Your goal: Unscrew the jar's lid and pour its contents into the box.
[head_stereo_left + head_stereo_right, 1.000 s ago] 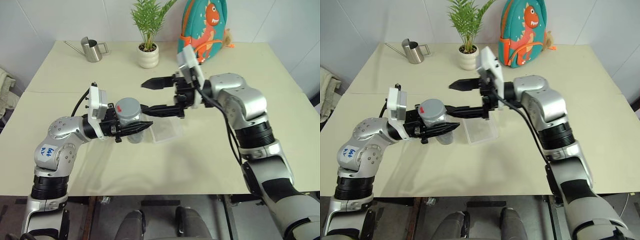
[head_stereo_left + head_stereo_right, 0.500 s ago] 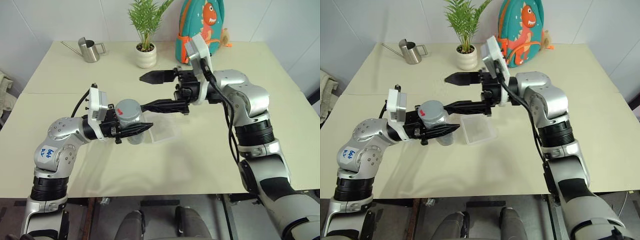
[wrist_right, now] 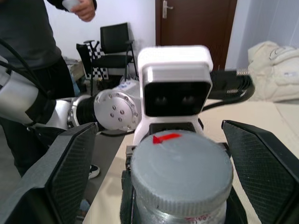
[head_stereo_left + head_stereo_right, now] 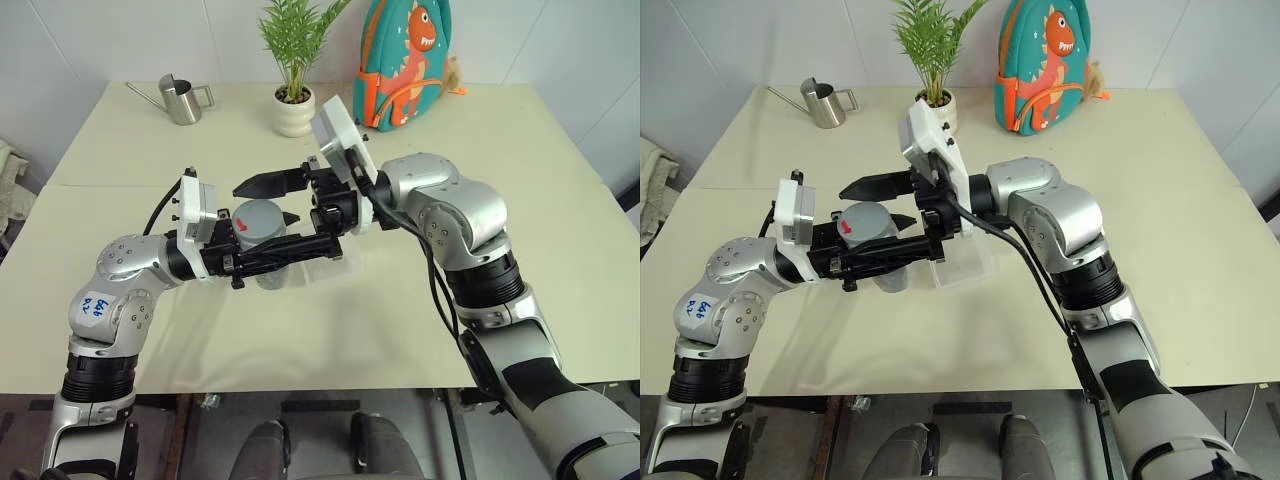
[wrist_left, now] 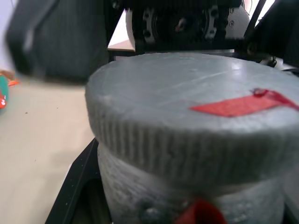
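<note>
The jar (image 4: 262,268), a small clear cylinder, is held off the table with my left gripper (image 4: 285,245) shut on its body. Its grey lid (image 4: 258,215), with a red mark on top, is screwed on and also shows in the left wrist view as the lid (image 5: 196,126). My right gripper (image 4: 243,222) reaches in from the right. It is open, with one finger on each side of the lid (image 3: 181,170) and gaps to both. The box (image 4: 340,264), a clear shallow tray, lies on the table just right of the jar, partly behind the right gripper. I cannot make out the contents.
At the far side of the table (image 4: 470,300) stand a steel watering can (image 4: 183,98), a potted plant (image 4: 295,112) and a dinosaur backpack (image 4: 405,55). The right wrist view shows a person (image 3: 28,32) and a chair (image 3: 114,42) beyond the table.
My right gripper has swung left and nearer, from beside the box to around the lid, still open. The left gripper and jar have stayed put.
</note>
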Motion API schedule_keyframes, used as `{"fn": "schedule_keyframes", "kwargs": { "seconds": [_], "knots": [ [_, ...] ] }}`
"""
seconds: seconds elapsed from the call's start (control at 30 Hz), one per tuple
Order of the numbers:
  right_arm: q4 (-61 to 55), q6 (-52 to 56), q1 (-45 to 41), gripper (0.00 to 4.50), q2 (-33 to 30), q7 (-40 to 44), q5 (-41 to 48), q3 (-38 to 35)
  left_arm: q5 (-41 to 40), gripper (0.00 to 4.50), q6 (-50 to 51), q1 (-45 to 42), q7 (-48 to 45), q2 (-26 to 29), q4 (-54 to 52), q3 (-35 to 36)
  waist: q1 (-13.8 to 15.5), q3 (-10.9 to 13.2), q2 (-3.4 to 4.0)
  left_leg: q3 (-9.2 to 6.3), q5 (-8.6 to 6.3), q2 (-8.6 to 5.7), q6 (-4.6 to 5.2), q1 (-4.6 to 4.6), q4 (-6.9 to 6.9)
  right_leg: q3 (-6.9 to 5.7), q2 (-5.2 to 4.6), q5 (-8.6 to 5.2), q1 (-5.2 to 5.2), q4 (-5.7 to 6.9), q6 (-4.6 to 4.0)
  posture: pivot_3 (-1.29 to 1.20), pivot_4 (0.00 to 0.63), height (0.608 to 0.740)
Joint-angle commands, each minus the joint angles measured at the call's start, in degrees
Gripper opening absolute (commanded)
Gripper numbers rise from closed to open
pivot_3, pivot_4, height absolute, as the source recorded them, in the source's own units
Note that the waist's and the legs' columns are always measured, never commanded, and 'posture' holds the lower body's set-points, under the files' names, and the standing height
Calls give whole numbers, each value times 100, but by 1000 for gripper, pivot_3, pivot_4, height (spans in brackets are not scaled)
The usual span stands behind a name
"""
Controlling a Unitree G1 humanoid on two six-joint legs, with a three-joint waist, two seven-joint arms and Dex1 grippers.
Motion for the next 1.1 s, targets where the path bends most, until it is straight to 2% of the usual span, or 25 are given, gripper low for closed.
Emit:
{"fn": "schedule_keyframes", "kwargs": {
  "seconds": [0.03, 0.2, 0.23, 0.3, 0.4, 0.5, 0.63, 0.7, 0.77, 0.87, 0.9, 0.97, 1.1],
  "knots": [
    [-122, -46, -28, 4461, 21, -49, -11, -46, -50, 2184, -62, 23, 20, 19, -194, 40, 0, 0, 0, 0, 0, 0, 0, 0, 0, 0, 0, 0, 0, 0, 0, 0, 150, 740],
    [-48, -104, -43, 4461, 54, -96, -59, -57, -44, 2184, -77, 9, 22, 15, -177, 35, -3, 0, 0, 1, 0, 1, 0, 0, 0, 0, 1, 0, 0, 0, 0, 0, 150, 740],
    [-28, -112, -56, 4098, 66, -107, -64, -69, -42, 2184, -79, 9, 21, 16, -176, 35, -3, 0, 0, 0, 0, 1, 0, 0, 0, 0, 1, 0, 0, 0, 0, 0, 150, 740],
    [1, -130, -68, 3662, 78, -113, -66, -77, -42, 2184, -82, 10, 21, 18, -174, 39, -3, 0, 0, 1, 0, 0, 0, 0, 0, 1, 0, 0, 0, 0, 0, 0, 150, 740],
    [39, -157, -64, 2591, 81, -112, -85, -76, -43, 2184, -84, 10, 23, 19, -173, 45, -3, 0, 0, 1, 0, 0, 0, 0, 0, 0, 1, 0, 0, 0, 0, 0, 150, 740],
    [107, 58, -117, 2559, 168, -234, 148, -303, -45, 2184, -86, 15, 30, 20, -171, 48, -4, 0, 0, 1, 0, 0, 1, 0, 0, 0, 0, 0, 0, 0, 0, 0, 150, 740],
    [290, 978, -365, 2559, 433, -679, 1218, -1204, -65, 2184, -74, 75, 29, 43, -215, 64, -4, 2, 3, 0, 0, 3, 0, 0, 0, 0, 1, 0, 0, 1, 0, 0, 150, 740],
    [398, 1212, -392, 2559, 392, -792, 1602, -1621, -84, 2184, -58, 115, 32, 60, -248, 78, -1, 2, 4, -1, 0, 3, 0, 0, 0, 1, -1, 0, -1, 1, 0, 0, 150, 740],
    [467, 1230, -345, 2559, 244, -865, 1596, -1769, -92, 2184, -50, 151, 42, 74, -276, 94, 10, 2, 3, -3, -1, 3, 0, 0, -1, -1, -2, 0, 0, 0, -1, 0, 150, 740],
    [739, 742, -106, 2559, -168, -894, 1014, -1699, -106, 2184, -37, 200, 77, 106, -305, 139, 15, 2, 3, -5, -5, -2, 4, 0, -1, -5, -6, 0, 5, -4, -1, 0, 150, 740],
    [924, 176, 99, 2559, -391, -829, 539, -1527, -107, 2184, -44, 225, 105, 122, -311, 182, 13, 2, 3, -3, -7, -5, 7, 0, 0, -4, -7, 0, 6, -6, -1, 0, 150, 740],
    [1711, -904, 457, 2559, -699, -975, -189, -1502, -126, 2184, -5, 265, 143, 182, -289, 279, 14, 1, 1, 3, -9, -10, 12, 0, 1, -2, -8, 2, 7, -10, 2, 0, 150, 740],
    [3348, -2474, 646, 2559, -717, -1419, -756, -1833, -146, 2184, 62, 297, 150, 286, -186, 367, -7, 3, 5, 13, -11, -33, 16, -2, 4, 1, -6, 3, 5, -12, 4, 0, 150, 740]
  ]
}}
